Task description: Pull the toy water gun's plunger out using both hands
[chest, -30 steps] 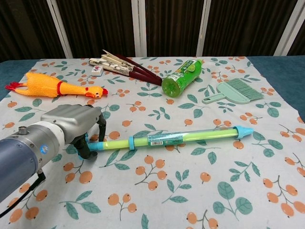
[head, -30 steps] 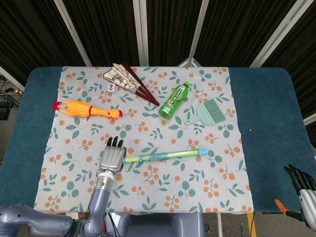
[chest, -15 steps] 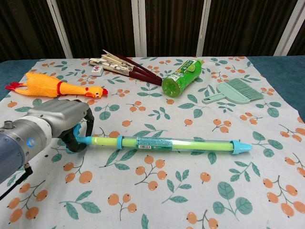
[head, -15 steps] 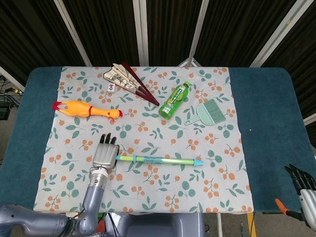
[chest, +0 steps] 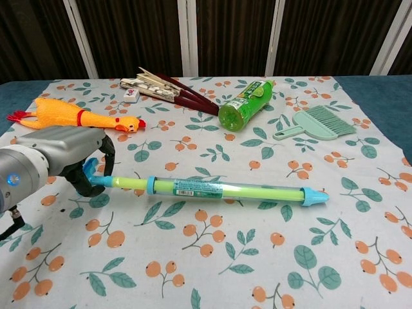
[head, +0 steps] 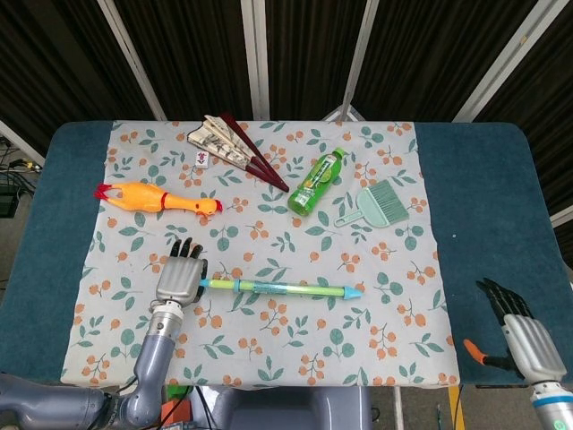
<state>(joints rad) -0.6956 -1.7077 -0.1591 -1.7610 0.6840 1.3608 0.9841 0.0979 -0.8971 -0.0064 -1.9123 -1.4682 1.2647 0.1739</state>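
Observation:
The toy water gun (head: 285, 288) (chest: 225, 189) is a long green tube with blue ends, lying across the floral cloth, nozzle tip pointing right. My left hand (head: 178, 279) (chest: 61, 158) grips the blue plunger handle (chest: 94, 174) at its left end, fingers curled around it. A short length of plunger rod shows between the handle and the blue collar. My right hand (head: 521, 333) hangs off the table's front right corner, far from the gun, holding nothing; it is outside the chest view.
A yellow rubber chicken (head: 157, 199) (chest: 74, 117) lies behind my left hand. A folded fan (head: 237, 149), a green bottle (head: 316, 182) and a small teal brush (head: 380, 204) lie further back. The thumb of my right hand has an orange tip.
My left hand has dragged the water gun leftward by its handle, swinging the nozzle end toward the front. My right hand has come inward at the front right corner.

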